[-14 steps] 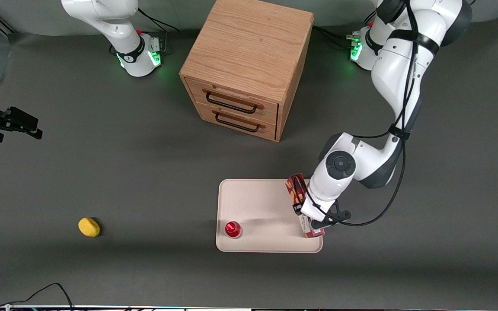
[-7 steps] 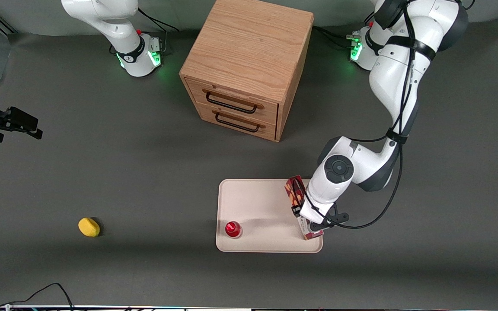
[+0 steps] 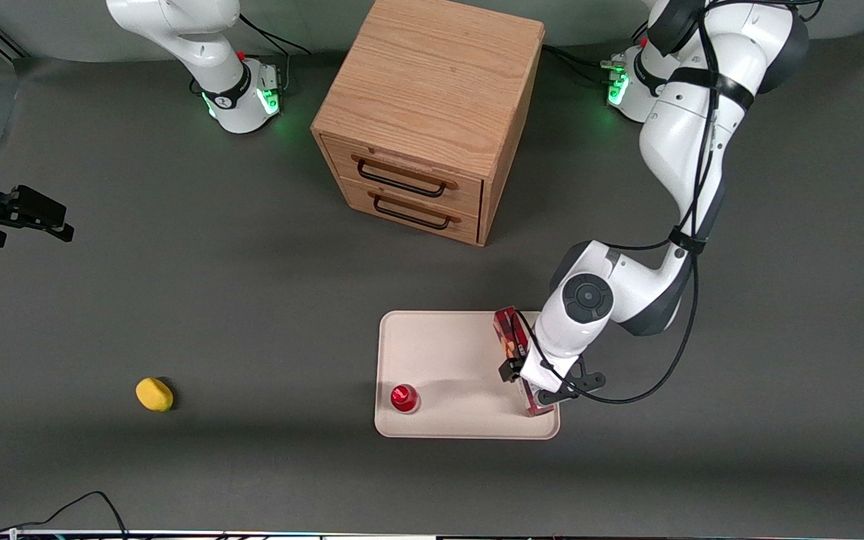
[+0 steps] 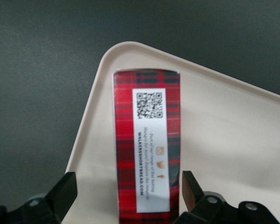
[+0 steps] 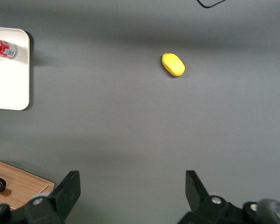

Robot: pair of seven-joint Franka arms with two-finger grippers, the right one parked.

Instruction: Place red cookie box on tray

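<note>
The red cookie box (image 3: 511, 346) is seen lying within the tray (image 3: 447, 352), along the edge toward the working arm's end of the tabletop (image 3: 252, 315). The hand (image 4: 126, 191) is held just above it with its fingers (image 4: 65, 189) spread apart, one clear of the box, the other close at its side. Placement is judged essentially done; only withdrawal is left. A small red can (image 3: 403, 397) stands on the tray, well apart from the box. A yellow object (image 3: 154, 394) and a wooden drawer cabinet (image 3: 424, 112) are found farther off; nothing is seen blocking a retreat
</note>
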